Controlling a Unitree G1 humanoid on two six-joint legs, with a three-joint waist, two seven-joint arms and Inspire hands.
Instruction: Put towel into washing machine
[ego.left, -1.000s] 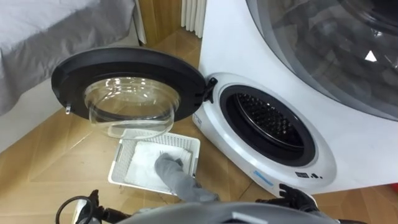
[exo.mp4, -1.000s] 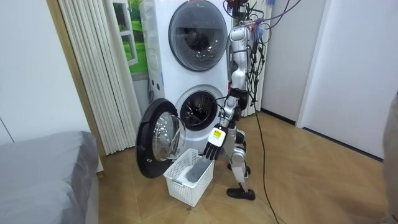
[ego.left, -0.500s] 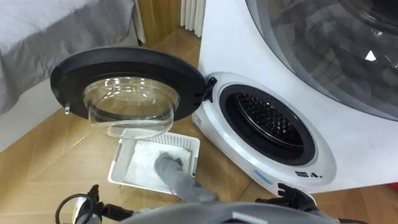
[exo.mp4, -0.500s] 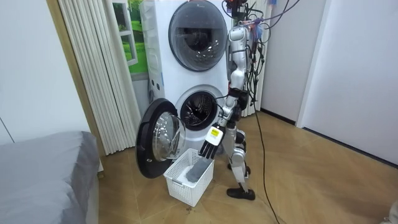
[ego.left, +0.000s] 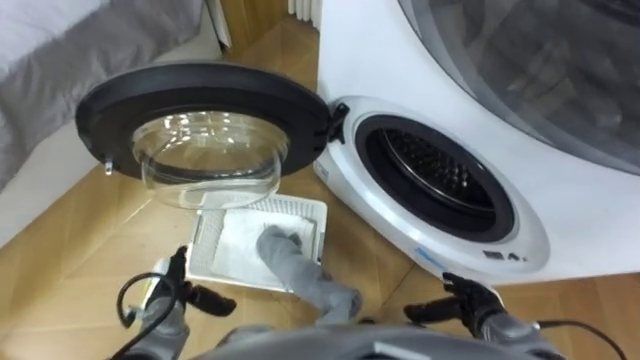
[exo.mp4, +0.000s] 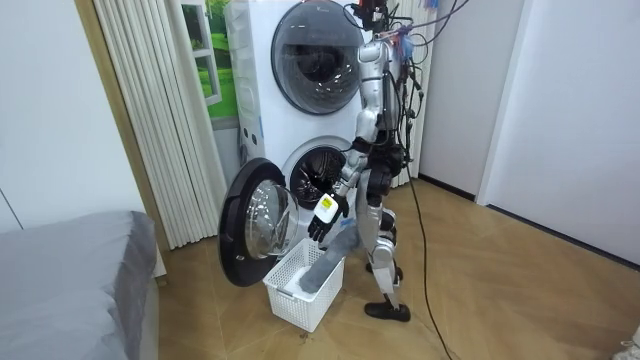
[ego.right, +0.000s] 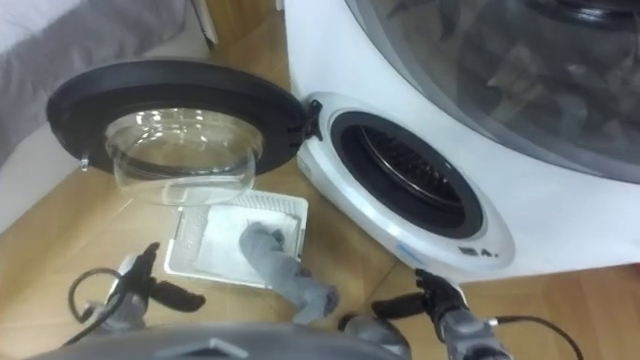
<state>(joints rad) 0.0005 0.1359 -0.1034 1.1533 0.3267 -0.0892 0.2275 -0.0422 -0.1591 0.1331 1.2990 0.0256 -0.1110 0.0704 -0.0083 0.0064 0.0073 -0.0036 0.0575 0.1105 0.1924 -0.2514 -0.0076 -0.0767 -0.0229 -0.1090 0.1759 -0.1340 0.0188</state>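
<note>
The step in hand is judged to be the pick-up, since the grey towel (ego.left: 300, 275) is not yet gripped. One end lies in the white basket (ego.left: 205, 245) on the floor (ego.left: 80, 240), below the open door (ego.left: 200, 100). The rest is draped over the basket's near rim towards the robot. The left hand (ego.left: 170, 305) is held low by the basket's near left corner. The right hand (ego.left: 475, 305) is held low below the washing machine (ego.left: 600, 220). The fingers of both are loosely straight and nothing is held.

A good grasp would be taken on the thick part at the rim, so that the basket is not dragged and the white cloth (ego.left: 235, 245) beneath is left behind. The towel should be lifted clear, carried to the round opening (ego.left: 435, 170) and pushed well past the lip, so that no tail is trapped by the door.

The towel appears plain grey, soft and limp, and is gathered into a long, twisted roll.
</note>
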